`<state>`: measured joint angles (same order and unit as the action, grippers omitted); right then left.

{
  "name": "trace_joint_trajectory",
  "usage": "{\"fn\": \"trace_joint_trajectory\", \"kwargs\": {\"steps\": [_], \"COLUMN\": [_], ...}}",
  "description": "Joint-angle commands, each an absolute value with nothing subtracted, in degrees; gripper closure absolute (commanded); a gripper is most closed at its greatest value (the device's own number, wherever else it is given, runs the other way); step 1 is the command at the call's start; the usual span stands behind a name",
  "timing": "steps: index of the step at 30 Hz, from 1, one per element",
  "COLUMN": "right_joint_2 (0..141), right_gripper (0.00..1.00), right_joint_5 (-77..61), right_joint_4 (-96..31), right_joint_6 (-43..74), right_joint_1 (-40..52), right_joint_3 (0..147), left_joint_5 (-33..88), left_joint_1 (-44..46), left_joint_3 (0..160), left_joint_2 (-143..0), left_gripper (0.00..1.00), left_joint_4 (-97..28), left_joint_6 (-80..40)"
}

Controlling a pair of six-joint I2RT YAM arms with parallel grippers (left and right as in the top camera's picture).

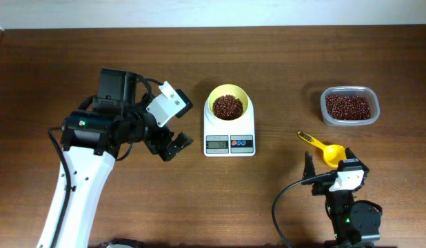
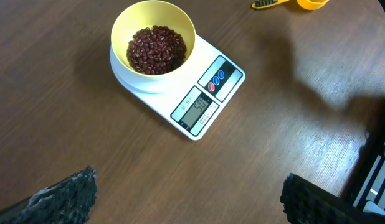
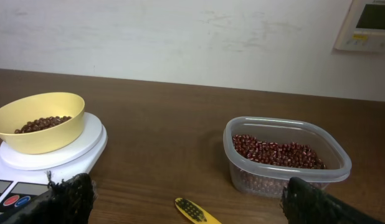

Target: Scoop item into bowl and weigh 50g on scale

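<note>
The pale yellow bowl (image 1: 228,102) sits on the white scale (image 1: 229,140), holding a pile of reddish-brown beans (image 1: 227,107). In the left wrist view the bowl (image 2: 180,22) and the scale (image 2: 205,93), with its lit display, lie ahead. My left gripper (image 1: 175,146) hovers just left of the scale, open, with only bare table between its fingers (image 2: 68,199). My right gripper (image 1: 330,165) stands open at the front right, empty; its fingers (image 3: 68,199) frame the table. The right wrist view shows the bowl (image 3: 40,134) at the left.
A clear plastic tub (image 1: 349,106) of beans stands at the back right, also visible in the right wrist view (image 3: 286,163). A yellow handled scoop (image 1: 325,149) lies on the table just beyond the right gripper, its handle end (image 3: 195,211) between the fingers' view. The table's far edge meets a wall.
</note>
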<state>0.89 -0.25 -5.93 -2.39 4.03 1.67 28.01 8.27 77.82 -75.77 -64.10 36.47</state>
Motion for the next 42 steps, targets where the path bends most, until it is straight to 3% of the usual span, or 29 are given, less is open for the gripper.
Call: {"fn": "trace_joint_trajectory", "kwargs": {"steps": [1,11,13,17,20,27,32,42], "right_joint_2": [0.2,0.2,0.2,0.2,0.2,0.2,0.2,0.2], "right_gripper": [0.01,0.01,0.01,0.01,0.01,0.01,0.01,0.01], "right_joint_5": [-0.8,-0.8,-0.8,-0.8,-0.8,-0.8,-0.8,-0.8], "right_joint_4": [-5.7,-5.7,-5.7,-5.7,-5.7,-5.7,-5.7,-5.7], "right_joint_6": [-2.6,-2.6,-2.6,-2.6,-2.6,-2.6,-2.6,-2.6], "right_joint_1": [4.5,4.5,4.5,4.5,4.5,4.5,4.5,4.5], "right_joint_3": [1.0,1.0,1.0,1.0,1.0,1.0,1.0,1.0], "left_joint_5": [28.0,28.2,34.7,33.6,26.9,9.7,3.8,-1.8], "left_joint_1": [8.1,8.1,8.1,8.2,8.3,8.2,8.2,8.2], "left_joint_3": [77.7,77.7,77.7,77.7,77.7,77.7,77.1,54.1], "left_joint_2": [-76.0,-76.0,-76.0,-76.0,-75.4,-59.1,-44.9,-16.5], "left_gripper": [0.01,0.01,0.01,0.01,0.01,0.01,0.01,0.01], "left_joint_4": [-64.2,-64.2,-58.6,-49.5,-49.8,-56.1,-62.7,-61.0], "left_joint_6": [37.4,37.3,37.4,36.7,22.3,11.3,10.3,4.7]}}
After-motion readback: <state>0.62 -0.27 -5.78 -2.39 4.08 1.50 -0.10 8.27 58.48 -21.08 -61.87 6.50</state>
